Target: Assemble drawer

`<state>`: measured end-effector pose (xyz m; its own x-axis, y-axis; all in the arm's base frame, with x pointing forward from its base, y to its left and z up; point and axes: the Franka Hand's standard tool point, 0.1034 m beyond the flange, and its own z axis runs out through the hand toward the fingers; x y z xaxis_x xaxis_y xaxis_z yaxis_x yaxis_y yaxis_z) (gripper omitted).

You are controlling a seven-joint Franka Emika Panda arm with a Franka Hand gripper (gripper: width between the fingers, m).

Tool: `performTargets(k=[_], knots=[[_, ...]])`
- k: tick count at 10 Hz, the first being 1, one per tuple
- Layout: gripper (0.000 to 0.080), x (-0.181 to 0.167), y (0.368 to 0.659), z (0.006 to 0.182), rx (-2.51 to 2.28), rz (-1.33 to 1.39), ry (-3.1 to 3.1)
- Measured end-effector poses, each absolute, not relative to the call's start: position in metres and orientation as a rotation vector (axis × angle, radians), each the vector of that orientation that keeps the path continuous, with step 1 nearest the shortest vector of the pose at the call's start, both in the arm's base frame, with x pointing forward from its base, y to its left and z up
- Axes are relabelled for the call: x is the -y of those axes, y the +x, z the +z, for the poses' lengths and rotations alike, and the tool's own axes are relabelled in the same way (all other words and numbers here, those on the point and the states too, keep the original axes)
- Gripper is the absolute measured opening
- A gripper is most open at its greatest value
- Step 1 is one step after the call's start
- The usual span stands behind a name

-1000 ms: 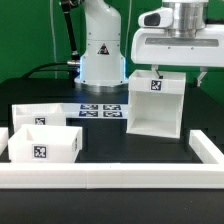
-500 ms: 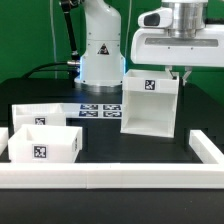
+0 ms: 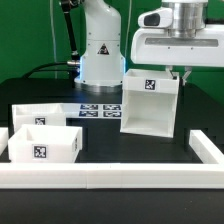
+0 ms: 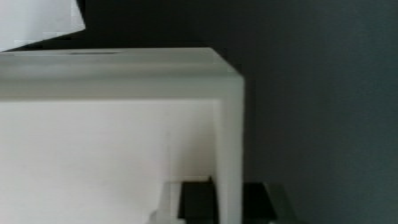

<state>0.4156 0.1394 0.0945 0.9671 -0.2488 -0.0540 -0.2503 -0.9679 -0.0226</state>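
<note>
The gripper [image 3: 178, 72] is clamped on the upper edge of the white, boxy plastic drawer casing [image 3: 150, 108] beneath it. It has just closed on the casing, and the casing now sits still, probably to be repositioned for assembly.

No words, brands or numbers legible in either view; signs and tags only:
- triangular warning sign [image 3: 100, 47] on the arm's white base [image 3: 113, 66], symbol too small to tell
- black-and-white tag [image 3: 151, 85] on the front face of the tall white box [image 3: 150, 116]
- like tag [image 3: 41, 152] on the near low box [image 3: 66, 150]
- like tag [image 3: 40, 119] on the far low box [image 3: 19, 112]
- several tags on the marker board [image 3: 100, 109] on the table
</note>
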Motion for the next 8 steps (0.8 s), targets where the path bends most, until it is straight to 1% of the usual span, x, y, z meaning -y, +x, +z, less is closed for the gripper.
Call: performTargets(k=[2, 4, 6, 8], knots=[[0.0036, -0.138, 0.417, 0.094, -0.364, 0.078, -3.089], [0.0038, -0.124, 0.447, 0.096, -0.247, 0.050, -3.081], [0.0038, -0.119, 0.471, 0.095, -0.245, 0.035, -3.072], [0.0038, -0.115, 0.502, 0.095, -0.238, -0.005, -3.062]])
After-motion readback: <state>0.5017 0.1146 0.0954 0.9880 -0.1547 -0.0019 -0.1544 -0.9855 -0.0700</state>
